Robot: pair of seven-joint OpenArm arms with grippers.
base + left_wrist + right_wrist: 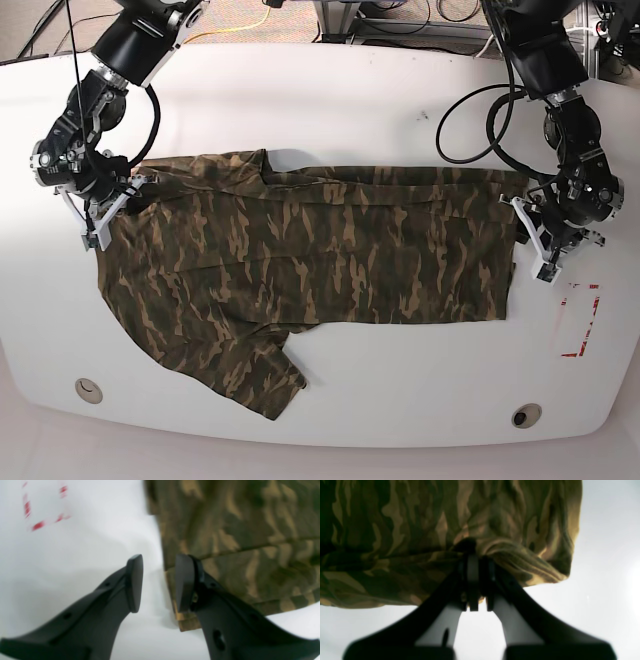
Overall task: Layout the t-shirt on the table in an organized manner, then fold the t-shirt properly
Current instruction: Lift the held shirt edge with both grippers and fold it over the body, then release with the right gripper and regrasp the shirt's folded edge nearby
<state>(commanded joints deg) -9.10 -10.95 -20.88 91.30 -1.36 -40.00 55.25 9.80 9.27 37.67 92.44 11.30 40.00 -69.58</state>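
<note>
The camouflage t-shirt point(320, 250) lies spread lengthwise across the white table point(400, 90), one sleeve pointing to the front edge. At its left end, my right gripper point(108, 208) is shut on a bunched fold of the t-shirt point(395, 530); the cloth gathers at the closed tips of that gripper point(475, 555). My left gripper point(537, 245) stands at the shirt's right edge. In the left wrist view the left gripper point(159, 582) is open, one finger point(185, 582) over the edge of the t-shirt point(237, 530), the other over bare table point(75, 555).
A red tape rectangle point(580, 320) marks the table just right of the shirt, near my left gripper, and shows blurred as red tape point(37, 525) in the left wrist view. Grommet holes sit at the front left point(88, 390) and front right point(524, 414). Cables hang from both arms.
</note>
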